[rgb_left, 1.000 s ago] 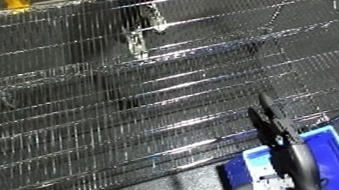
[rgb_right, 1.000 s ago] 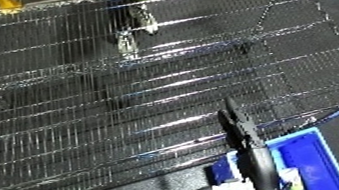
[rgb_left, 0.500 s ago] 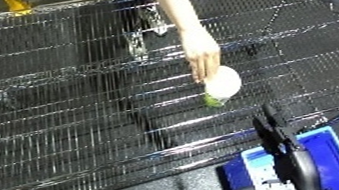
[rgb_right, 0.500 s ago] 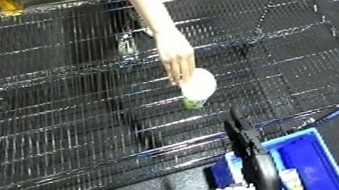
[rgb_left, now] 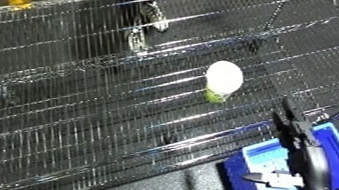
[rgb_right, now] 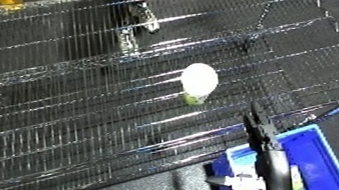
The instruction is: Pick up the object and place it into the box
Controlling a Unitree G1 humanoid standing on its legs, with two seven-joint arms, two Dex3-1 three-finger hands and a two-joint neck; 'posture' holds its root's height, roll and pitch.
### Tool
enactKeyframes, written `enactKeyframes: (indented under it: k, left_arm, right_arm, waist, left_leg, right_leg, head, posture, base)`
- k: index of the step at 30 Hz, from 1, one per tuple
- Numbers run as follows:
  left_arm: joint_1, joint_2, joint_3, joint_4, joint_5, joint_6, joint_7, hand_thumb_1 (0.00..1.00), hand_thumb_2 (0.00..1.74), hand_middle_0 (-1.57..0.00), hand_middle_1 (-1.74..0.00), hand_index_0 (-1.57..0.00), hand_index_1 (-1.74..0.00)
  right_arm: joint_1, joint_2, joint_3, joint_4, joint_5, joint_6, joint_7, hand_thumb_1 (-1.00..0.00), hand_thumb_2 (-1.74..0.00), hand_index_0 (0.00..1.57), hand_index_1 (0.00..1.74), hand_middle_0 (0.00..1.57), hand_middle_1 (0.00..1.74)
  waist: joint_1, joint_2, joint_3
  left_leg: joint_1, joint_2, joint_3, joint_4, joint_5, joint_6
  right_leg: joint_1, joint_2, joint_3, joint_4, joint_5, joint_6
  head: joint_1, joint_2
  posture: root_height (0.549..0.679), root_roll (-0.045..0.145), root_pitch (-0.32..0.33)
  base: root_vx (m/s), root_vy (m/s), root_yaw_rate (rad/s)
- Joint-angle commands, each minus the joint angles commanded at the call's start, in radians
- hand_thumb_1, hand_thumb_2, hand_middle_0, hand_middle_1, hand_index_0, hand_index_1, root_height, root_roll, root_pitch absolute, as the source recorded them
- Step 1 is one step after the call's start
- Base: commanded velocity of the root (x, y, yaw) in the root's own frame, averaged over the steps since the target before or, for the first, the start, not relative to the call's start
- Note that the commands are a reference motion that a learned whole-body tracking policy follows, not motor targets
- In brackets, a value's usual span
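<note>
White oval object [rgb_left: 224, 76] with a green end [rgb_left: 215, 96], lying on the wire rack [rgb_left: 79, 121], right of middle, nothing touching it. Right hand [rgb_left: 297, 136] raised at the lower right, black fingers straight and together, pointing up, grasping nothing, well short of the object. Blue bin [rgb_right: 309, 151] below the rack's front edge, behind that hand, with white bits inside, too unclear to name. Left hand out of sight. A person's sneakers [rgb_right: 137, 25] on the rack's far side.
</note>
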Motion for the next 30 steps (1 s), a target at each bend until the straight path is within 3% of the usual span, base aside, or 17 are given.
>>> enactKeyframes:
  k: [7,18,25,30]
  left_arm:
    - [-0.006,0.014,-0.007,-0.009,-0.002,0.002,0.004,1.00,1.74,-1.57,-1.74,-1.57,-1.74]
    - [-0.025,0.034,-0.018,-0.018,-0.017,0.002,0.017,1.00,1.74,-1.57,-1.74,-1.57,-1.74]
    - [-0.036,0.046,-0.026,-0.014,-0.022,0.008,0.023,1.00,1.74,-1.57,-1.74,-1.57,-1.74]
    - [-0.047,0.055,-0.036,-0.020,-0.029,0.010,0.032,1.00,1.74,-1.57,-1.74,-1.57,-1.74]
  right_arm:
    - [-0.061,-0.032,-0.017,0.021,-0.005,0.000,-0.034,0.00,0.00,0.00,0.00,0.00,0.00]
    - [-0.177,-0.074,-0.015,0.083,0.055,0.046,-0.024,0.00,0.00,0.00,0.00,0.00,0.00]
    - [-0.246,-0.105,-0.018,0.136,0.093,0.067,-0.018,0.00,0.00,0.00,0.00,0.00,0.00]
    - [-0.304,-0.134,-0.016,0.182,0.112,0.073,-0.011,0.00,0.00,0.00,0.00,0.00,0.00]
  waist:
    - [0.002,0.013,0.000]
    - [0.006,0.030,0.000]
    - [0.008,0.041,0.000]
    - [0.012,0.055,0.000]
  left_leg:
    - [-0.043,-0.007,0.005,0.018,-0.006,0.0012]
    - [-0.101,-0.012,0.009,0.043,-0.020,0.0056]
    - [-0.125,-0.015,0.015,0.051,-0.026,0.0076]
    - [-0.151,-0.020,0.018,0.064,-0.032,0.0088]
  right_leg:
    - [-0.047,0.0021,0.006,0.013,0.004,-0.0001]
    - [-0.112,0.0075,0.011,0.041,0.002,-0.0058]
    - [-0.140,0.0029,0.011,0.051,0.003,-0.0087]
    - [-0.168,-0.0009,0.012,0.067,-0.001,-0.0097]
  head:
    - [0.063,0.066]
    - [0.189,0.149]
    - [0.240,0.186]
    - [0.271,0.183]
  posture:
    - [0.642,0.048,0.003]
    - [0.637,0.043,0.041]
    - [0.635,0.044,0.057]
    - [0.633,0.045,0.071]
  base:
    - [0.001,-0.002,-0.015]
    - [0.003,-0.005,-0.023]
    - [0.004,-0.004,-0.012]
    - [0.001,0.003,-0.009]
